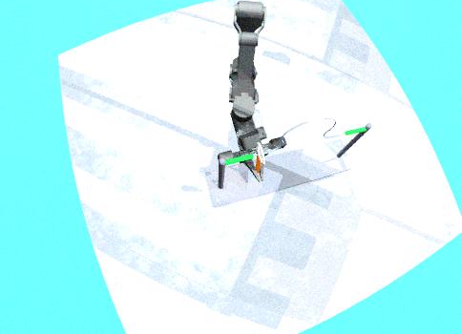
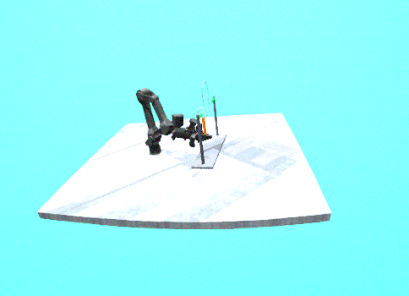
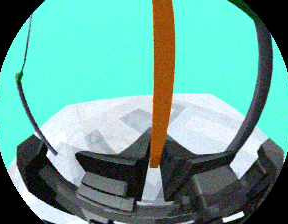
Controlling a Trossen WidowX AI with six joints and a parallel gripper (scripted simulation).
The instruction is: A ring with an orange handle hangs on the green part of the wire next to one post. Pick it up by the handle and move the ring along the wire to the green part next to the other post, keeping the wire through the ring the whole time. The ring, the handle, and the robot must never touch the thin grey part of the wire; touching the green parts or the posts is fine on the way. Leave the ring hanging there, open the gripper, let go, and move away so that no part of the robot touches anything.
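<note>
The tool (image 1: 261, 178) (image 2: 209, 136) (image 3: 153, 129) was gripping the orange handle (image 1: 259, 164) (image 2: 204, 126) (image 3: 163, 65) by its lower end, the handle standing upright above the fingertips. The pale ring (image 1: 262, 151) (image 2: 206, 111) was at the inner end of the green part (image 1: 239, 159) (image 2: 201, 115) next to the near post (image 1: 220, 175) (image 2: 201, 140) (image 3: 262, 80), well apart from the far post (image 1: 352, 141) (image 2: 215, 117) (image 3: 35, 121); whether it touched the wire could not be told.

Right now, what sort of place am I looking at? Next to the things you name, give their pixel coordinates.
Probably a robot test bench: a single dark arm (image 1: 245, 58) (image 2: 148, 111) grips an orange handle (image 1: 259, 164) (image 2: 204, 126) (image 3: 163, 75), and two posts (image 1: 220, 175) (image 2: 201, 142) (image 3: 265, 75) carry a curvy wire with green ends, like a steady-hand game.
</note>
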